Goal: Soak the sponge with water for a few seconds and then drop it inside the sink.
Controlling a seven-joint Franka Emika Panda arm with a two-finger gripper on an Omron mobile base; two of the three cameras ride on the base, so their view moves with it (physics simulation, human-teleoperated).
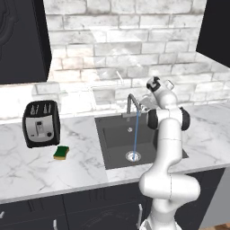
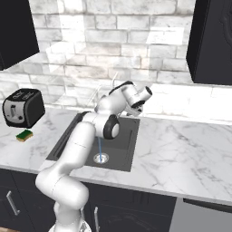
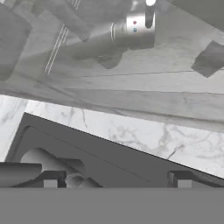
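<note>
The sponge [image 1: 61, 152] [image 2: 24, 135], yellow with a green top, lies on the counter in front of the toaster, left of the sink [image 1: 114, 146] [image 2: 122, 149]. A thin stream of water [image 1: 136, 134] [image 2: 99, 146] runs from the gooseneck tap [image 1: 132, 104] down to the round drain [image 1: 133, 156]. My gripper [image 1: 146, 102] [image 2: 136, 108] [image 3: 117, 183] hovers over the back of the sink beside the tap, far from the sponge. Its fingertips [image 3: 50, 183] stand wide apart with nothing held. In the hand view a grey tap part [image 3: 46, 161] lies close to the left fingertip.
A black-and-silver toaster [image 1: 41, 123] [image 2: 22, 108] stands at the back left of the marble counter [image 1: 27, 170]. Dark wall cabinets [image 1: 22, 40] [image 2: 210, 41] hang on both sides. A tap handle with a red and a blue dot [image 3: 134, 25] shows against the brick wall.
</note>
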